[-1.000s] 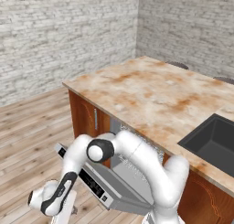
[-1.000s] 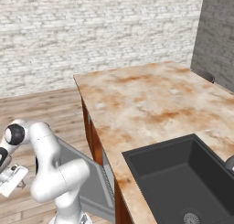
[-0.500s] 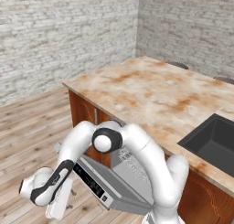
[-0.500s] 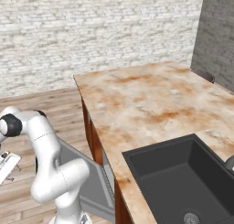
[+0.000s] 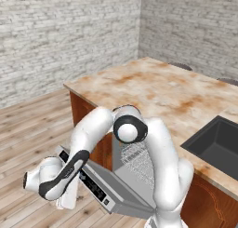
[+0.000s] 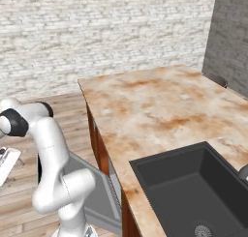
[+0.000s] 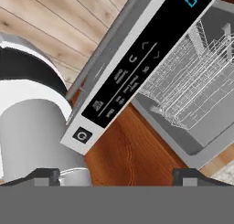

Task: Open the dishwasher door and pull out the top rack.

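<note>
The dishwasher door hangs wide open, a grey panel sloping out from under the counter; it also shows as the dishwasher door. In the hand view its black control strip with white marks runs diagonally, the bar handle along its outer edge. The top rack, a pale wire basket, sits inside the tub, as does the top rack. My gripper hangs low over the floor just off the door's handle edge, also visible as the gripper. The gripper is open, nothing between its fingertips.
A marble-topped counter on reddish-brown cabinets stands over the dishwasher, with a dark sink set in at the right. Wooden floor spreads to the left, with brick walls behind. My own elbow arches in front of the opening.
The jaws have gone from shut to wide open. The elbow has swung up and to the right, while the hand stays low by the door's handle edge.
</note>
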Robot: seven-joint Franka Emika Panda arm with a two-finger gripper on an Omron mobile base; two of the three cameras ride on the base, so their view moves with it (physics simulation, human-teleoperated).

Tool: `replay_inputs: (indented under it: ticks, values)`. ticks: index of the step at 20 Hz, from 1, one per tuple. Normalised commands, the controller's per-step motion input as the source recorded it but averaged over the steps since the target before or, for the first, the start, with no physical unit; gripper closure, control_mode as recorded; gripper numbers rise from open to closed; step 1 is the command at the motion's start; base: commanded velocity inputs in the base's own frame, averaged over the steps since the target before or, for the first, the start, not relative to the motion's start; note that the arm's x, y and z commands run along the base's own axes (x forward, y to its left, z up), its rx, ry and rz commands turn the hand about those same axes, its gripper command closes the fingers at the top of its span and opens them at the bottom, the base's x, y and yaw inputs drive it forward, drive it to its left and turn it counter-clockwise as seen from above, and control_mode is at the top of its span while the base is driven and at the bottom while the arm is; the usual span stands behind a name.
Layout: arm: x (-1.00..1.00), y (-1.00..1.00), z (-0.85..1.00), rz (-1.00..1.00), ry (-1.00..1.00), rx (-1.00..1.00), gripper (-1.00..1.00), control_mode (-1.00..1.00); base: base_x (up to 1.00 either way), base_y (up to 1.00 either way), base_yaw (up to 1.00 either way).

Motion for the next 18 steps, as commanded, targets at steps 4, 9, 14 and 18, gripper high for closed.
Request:
replay_inputs:
  ticks: [4,9,14,18]
  values:
    - [0.0,-0.85,0.92,0.14,0.0,0.0,-1.0,-1.0,0.0,0.0,0.0]
    - [0.0,-0.99,0.77,0.17,0.0,0.0,-1.0,-1.0,0.0,0.0,0.0]
    - [0.0,-1.0,0.61,0.19,0.09,0.0,-1.0,-1.0,0.0,0.0,0.0]
    - [0.0,-0.96,0.39,0.17,0.15,0.0,-1.0,-1.0,0.0,0.0,0.0]
